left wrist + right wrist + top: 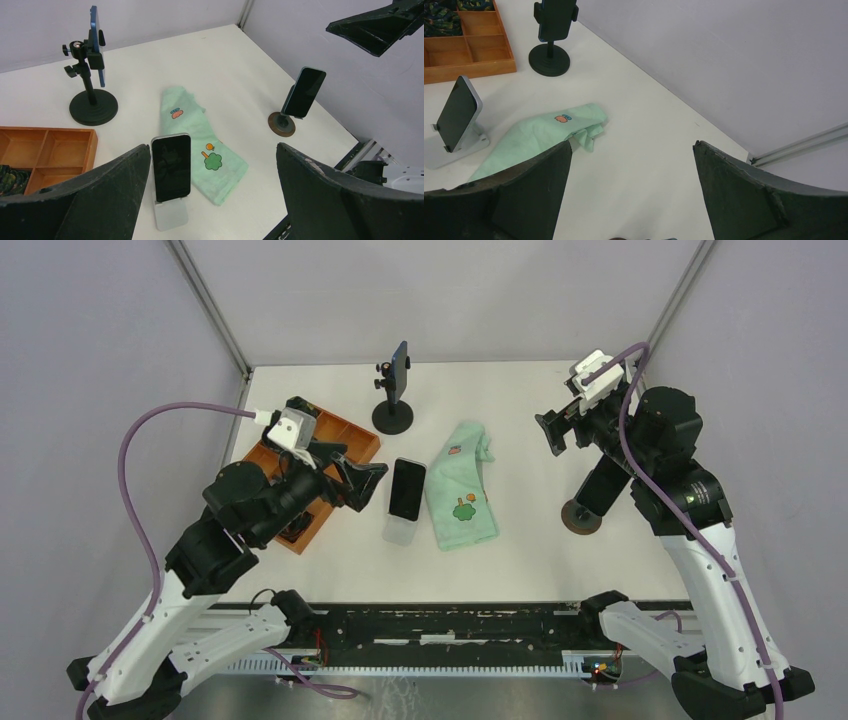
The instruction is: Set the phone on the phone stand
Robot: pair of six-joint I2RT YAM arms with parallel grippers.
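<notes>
left gripper (367, 483): jaws spread wide, holding nothing, well above the phone | right gripper (556, 433): jaws spread wide, holding nothing | phone (171, 167): leaning on the white stand (170, 216), mid-table, beside green cloth (200, 131)

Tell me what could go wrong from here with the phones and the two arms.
1. The open left gripper hangs well above the middle phone leaning on the silver stand; lowering the gripper could tip it.
2. The right arm passes over the small round stand, which holds a tilted phone; lowering might knock it.
3. The green cloth lies close by; dragging it could shift the silver stand.
</notes>
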